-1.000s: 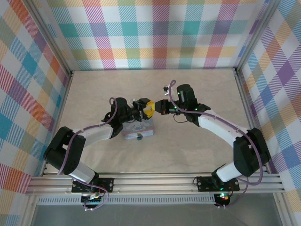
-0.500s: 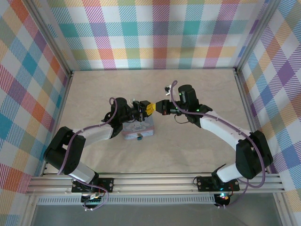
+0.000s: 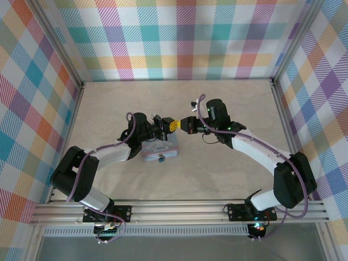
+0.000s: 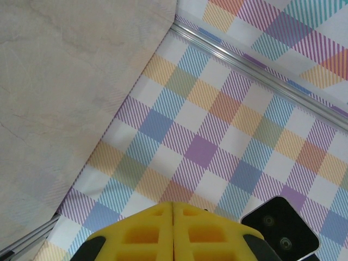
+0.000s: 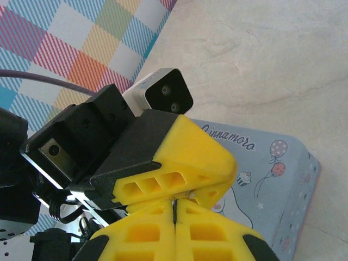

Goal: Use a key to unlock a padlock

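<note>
Above the pale blue tin (image 3: pixel 161 148) my two grippers meet tip to tip. My right gripper (image 5: pixel 174 209) is shut on the key (image 5: pixel 174 205), a thin metal sliver standing in the seam between its yellow fingers. My left gripper (image 5: pixel 191 191) comes in from the upper left, and its yellow fingers are shut over the key's far end, where a small glint shows. From above, the left gripper (image 3: pixel 173 125) and the right gripper (image 3: pixel 184 124) touch. The padlock (image 3: pixel 161 158), tiny and dark blue, sits at the tin's near edge. In the left wrist view, the left gripper (image 4: pixel 173 209) has its fingers pressed together.
The tin (image 5: pixel 272 174) with its white cartoon figure lies directly below the fingertips. Plaid walls (image 3: pixel 179 38) close in the table on the back and both sides. Bare tabletop (image 3: pixel 217 168) stretches in front of and behind the arms.
The left gripper's fingers have closed. The right gripper has slid a little to the right, and the two grippers now touch at the tips.
</note>
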{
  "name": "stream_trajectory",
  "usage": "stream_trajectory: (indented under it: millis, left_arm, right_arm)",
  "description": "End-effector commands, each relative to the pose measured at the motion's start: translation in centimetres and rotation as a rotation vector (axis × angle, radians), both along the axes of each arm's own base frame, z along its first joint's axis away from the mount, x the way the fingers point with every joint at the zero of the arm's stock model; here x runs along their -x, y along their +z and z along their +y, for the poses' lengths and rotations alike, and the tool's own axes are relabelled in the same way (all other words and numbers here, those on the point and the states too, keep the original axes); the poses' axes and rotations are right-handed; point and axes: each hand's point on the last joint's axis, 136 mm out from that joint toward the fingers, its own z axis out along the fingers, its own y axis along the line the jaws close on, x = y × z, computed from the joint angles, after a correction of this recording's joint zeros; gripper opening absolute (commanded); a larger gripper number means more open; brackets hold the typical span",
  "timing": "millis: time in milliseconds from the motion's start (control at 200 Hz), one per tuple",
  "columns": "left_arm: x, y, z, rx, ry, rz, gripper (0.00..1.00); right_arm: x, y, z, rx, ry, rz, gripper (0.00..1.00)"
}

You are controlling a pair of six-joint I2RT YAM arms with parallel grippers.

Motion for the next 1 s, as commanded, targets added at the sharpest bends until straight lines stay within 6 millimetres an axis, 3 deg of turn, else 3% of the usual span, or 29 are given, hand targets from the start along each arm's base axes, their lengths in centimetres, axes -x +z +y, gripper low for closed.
stream_trajectory:
  millis: [0, 160, 240, 495, 730, 880, 995]
  left_arm:
    - [-0.2, 0.2, -0.6, 0.001, -0.012, -0.021, 0.07]
    - [-0.3, 0.3, -0.6, -0.015, -0.013, -0.046, 0.02]
    - [-0.6, 1.2, -0.5, -0.040, -0.006, -0.116, 0.00]
    - [-1.1, 6.9, 1.3, -0.332, 0.023, -0.540, 0.00]
    - [0.9, 14.0, 2.6, -0.362, 0.088, -0.909, 0.00]
    - [1.9, 15.5, 2.2, -0.339, 0.085, -0.994, 0.00]
    - [2.3, 15.9, 1.9, -0.328, 0.079, -1.015, 0.00]
  right_arm:
    - [0.3, 1.7, -0.1, -0.020, 0.007, -0.064, 0.01]
    - [0.5, 1.8, -0.3, -0.024, 0.001, -0.070, 0.03]
    - [0.7, 1.9, -0.3, -0.038, 0.003, -0.070, 0.15]
    - [1.8, 3.5, -0.6, -0.111, 0.026, -0.100, 0.40]
    - [2.9, 7.8, -0.4, -0.330, 0.100, -0.160, 0.52]
    - [3.9, 11.0, 0.3, -0.444, 0.180, -0.211, 0.59]
    - [4.3, 12.0, 0.8, -0.460, 0.205, -0.239, 0.62]
